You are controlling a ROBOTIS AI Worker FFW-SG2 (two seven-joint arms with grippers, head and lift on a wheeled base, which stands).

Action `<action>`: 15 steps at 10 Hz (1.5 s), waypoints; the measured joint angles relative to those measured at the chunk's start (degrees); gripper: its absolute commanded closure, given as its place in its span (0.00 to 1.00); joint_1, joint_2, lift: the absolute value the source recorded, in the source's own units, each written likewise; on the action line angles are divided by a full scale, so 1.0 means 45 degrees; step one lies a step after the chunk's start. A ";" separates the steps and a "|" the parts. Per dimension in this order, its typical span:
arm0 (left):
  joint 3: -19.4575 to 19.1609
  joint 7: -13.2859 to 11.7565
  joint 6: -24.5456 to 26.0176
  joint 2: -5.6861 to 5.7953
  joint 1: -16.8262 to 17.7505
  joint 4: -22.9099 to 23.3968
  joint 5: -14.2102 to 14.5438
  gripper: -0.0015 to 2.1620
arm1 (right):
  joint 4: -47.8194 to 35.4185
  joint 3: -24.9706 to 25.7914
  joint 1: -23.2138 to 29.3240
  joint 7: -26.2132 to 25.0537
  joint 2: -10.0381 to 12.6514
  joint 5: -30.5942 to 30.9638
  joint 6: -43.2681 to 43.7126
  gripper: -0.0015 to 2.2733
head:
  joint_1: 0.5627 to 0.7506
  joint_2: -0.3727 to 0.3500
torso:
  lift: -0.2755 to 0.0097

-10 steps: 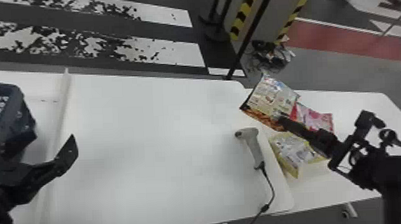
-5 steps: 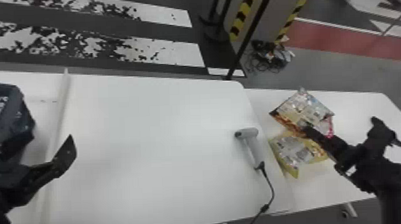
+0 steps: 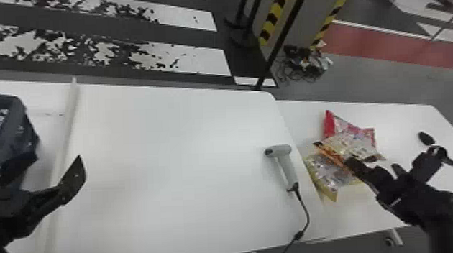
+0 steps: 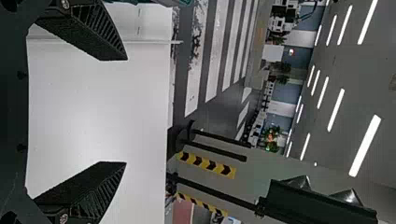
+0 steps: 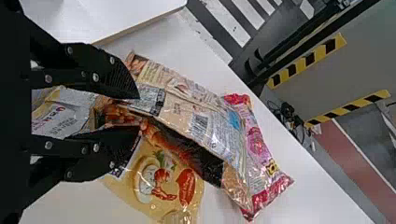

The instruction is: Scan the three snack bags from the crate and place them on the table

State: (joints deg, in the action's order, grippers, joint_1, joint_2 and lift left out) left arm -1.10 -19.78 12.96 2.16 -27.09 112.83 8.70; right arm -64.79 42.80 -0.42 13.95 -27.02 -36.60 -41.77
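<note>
My right gripper is over the right-hand table, opening around the orange-brown snack bag. In the right wrist view, the right gripper is parting its fingers around one end of that bag, its barcode panel facing the camera. The bag overlaps the pink-red snack bag and the yellow snack bag, which lie on the table; any gap beneath it is hard to tell. My left gripper is at the left beside the crate; in the left wrist view, the left gripper is open with nothing between its fingers.
A grey handheld scanner lies near the right edge of the main white table, its cable running off the front edge. The right-hand white table adjoins it. A raised strip separates the crate side from the main surface.
My right gripper has carried the orange-brown bag rightward from near the scanner and lowered it over the other two bags, turning it on the way. The left arm has hardly moved.
</note>
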 measured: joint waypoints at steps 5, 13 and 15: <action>0.0018 0.0060 -0.0037 -0.0138 -0.0357 0.0570 -0.0001 0.03 | -0.4106 0.0222 0.2135 -0.1057 0.0847 -0.1158 -0.0111 0.03 | 0.70 0.03 | 0.75; 0.0630 0.1339 -0.1099 -0.0222 -0.0780 0.1224 -0.0451 0.04 | -1.2393 -0.4575 0.6333 -0.1684 0.4429 0.2333 0.3558 0.03 | 0.70 0.09 | 0.75; 0.0819 0.1697 -0.1725 -0.0204 -0.0874 0.1160 -0.0595 0.04 | -1.2376 -0.6731 0.7044 -0.2546 0.4516 0.3936 0.6146 0.03 | 0.70 0.20 | 0.75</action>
State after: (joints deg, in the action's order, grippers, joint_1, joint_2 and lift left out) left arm 2.58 -12.14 5.20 1.24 -31.02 118.05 6.02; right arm -120.49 12.51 31.28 2.49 -6.70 -18.89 -14.12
